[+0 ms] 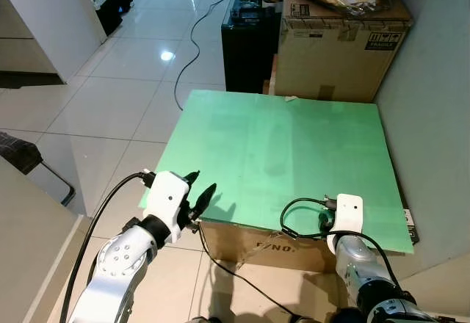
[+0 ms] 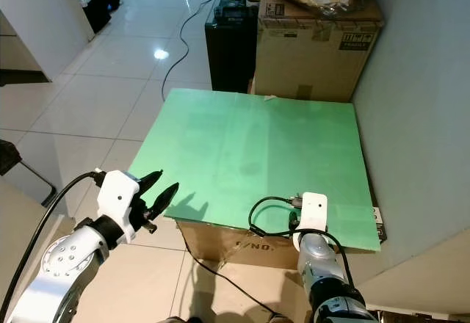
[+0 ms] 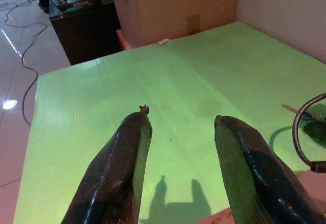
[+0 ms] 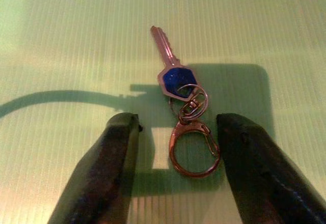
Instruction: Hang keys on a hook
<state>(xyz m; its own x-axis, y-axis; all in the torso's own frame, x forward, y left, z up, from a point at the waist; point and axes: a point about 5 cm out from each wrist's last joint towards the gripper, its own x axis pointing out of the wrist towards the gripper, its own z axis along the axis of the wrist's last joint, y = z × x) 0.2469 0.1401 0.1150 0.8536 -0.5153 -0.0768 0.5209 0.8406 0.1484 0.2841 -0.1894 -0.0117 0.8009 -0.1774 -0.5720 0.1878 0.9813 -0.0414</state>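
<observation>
- Your right gripper (image 4: 175, 147) hangs over the green board (image 1: 279, 147) near its front edge, fingers apart around the key (image 4: 175, 76) (ring flat between them).
- Your left gripper (image 3: 178, 147) is spread wide at the front-left corner.
- Cardboard box (image 1: 338, 48) behind holds a bagged bundle.

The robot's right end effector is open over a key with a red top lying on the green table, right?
Almost. The key has a blue top, not red; the right wrist view shows it. The rest holds: the right end effector is open over it, and the key lies flat on the green table with its ring between the fingers.
</observation>
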